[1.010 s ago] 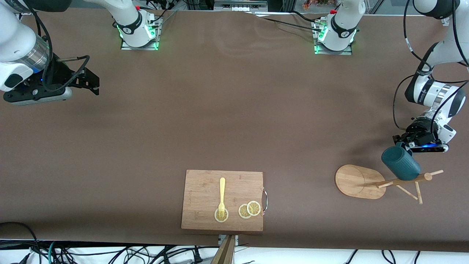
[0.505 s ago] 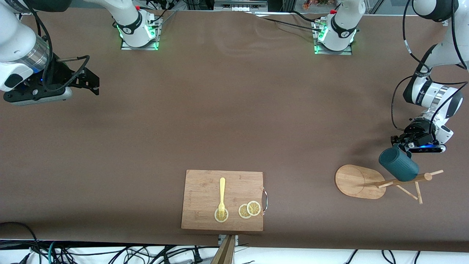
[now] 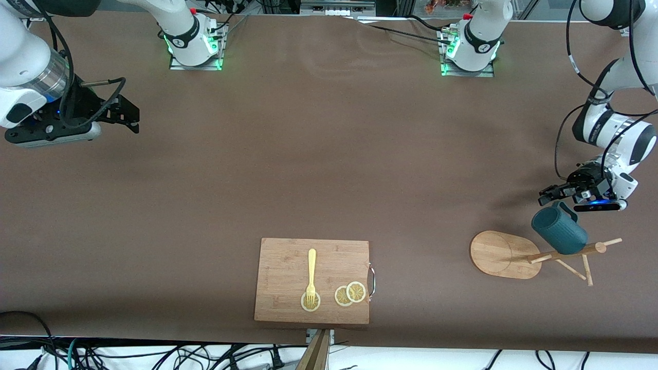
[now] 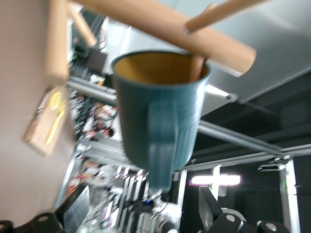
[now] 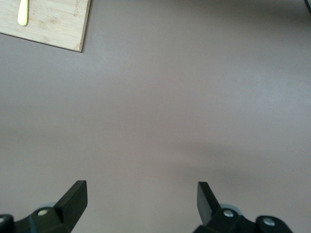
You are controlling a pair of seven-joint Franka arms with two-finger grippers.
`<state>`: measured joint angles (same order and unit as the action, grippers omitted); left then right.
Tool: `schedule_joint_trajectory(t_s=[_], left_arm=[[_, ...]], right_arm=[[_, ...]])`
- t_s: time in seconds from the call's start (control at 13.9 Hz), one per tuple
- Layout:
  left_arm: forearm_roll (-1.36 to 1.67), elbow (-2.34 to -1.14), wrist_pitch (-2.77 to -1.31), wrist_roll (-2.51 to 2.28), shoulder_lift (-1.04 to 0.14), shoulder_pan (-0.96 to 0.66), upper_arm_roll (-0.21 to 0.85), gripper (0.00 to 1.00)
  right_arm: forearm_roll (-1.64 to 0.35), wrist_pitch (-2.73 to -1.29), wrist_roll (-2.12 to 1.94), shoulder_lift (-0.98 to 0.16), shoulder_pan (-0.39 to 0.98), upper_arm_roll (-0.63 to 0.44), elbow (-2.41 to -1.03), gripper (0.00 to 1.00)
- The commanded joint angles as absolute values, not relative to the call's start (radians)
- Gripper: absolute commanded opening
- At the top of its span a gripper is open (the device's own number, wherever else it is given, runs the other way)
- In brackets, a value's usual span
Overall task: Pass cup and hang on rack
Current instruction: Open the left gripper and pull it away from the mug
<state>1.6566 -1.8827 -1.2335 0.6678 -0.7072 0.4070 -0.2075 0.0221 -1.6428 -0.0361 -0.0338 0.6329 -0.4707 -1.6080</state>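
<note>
Cup [image 3: 559, 234]: a dark teal ribbed mug with a yellowish inside, hung on the rack with a peg running into its mouth (the left wrist view shows the peg inside the rim). Its loop handle points toward the left gripper.

Rack [image 3: 505, 254]: a light wooden mug tree near the table edge closest to the front camera, at the left arm's end of the table. Its oval base sits flat on the brown table [image 3: 329, 169]; pole and thin pegs appear to lean toward that end of the table (seen from above).

Left gripper [image 3: 551, 192]: in the air just beside the cup's handle, with a small gap, not touching. Its fingers are spread apart and hold nothing; in the left wrist view the two dark fingertips [image 4: 73, 211] stand to either side of the handle with the cup [image 4: 158, 114] clear of them.

Right gripper [image 3: 128, 114]: waits near the table edge at the right arm's end, well apart from cup and rack. Its fingers are spread and empty, over bare table in the right wrist view.

Cutting board [image 3: 312, 280]: bamboo, with a metal handle, at the middle of the table edge nearest the front camera. On it lie a yellow fork [image 3: 311, 275] and three lemon slices [image 3: 349, 294] (the fork's tines rest on one).
</note>
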Motion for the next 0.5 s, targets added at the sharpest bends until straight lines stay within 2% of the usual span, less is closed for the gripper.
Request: schedule_joint_trajectory(t_s=[0.0,0.29,0.43], left_arm=[[1.489,-1.888,-1.229,0.683,-0.634,0.411,-0.238,1.00],[1.191,-1.885,-1.230,0.678,-0.555,0.413,-0.256,1.00],[1.013,-1.876,-1.294,0.684,-0.499,0.408,-0.265,1.00]], right_arm=[[0.020,-1.635,-0.034,-0.037,0.646,-0.482,-1.595,1.00],[0.020,-1.635,-0.034,-0.035,0.646,-0.482,-1.595,1.00],[0.020,-1.635,-0.035,-0.035,0.646,-0.482,-1.595,1.00]])
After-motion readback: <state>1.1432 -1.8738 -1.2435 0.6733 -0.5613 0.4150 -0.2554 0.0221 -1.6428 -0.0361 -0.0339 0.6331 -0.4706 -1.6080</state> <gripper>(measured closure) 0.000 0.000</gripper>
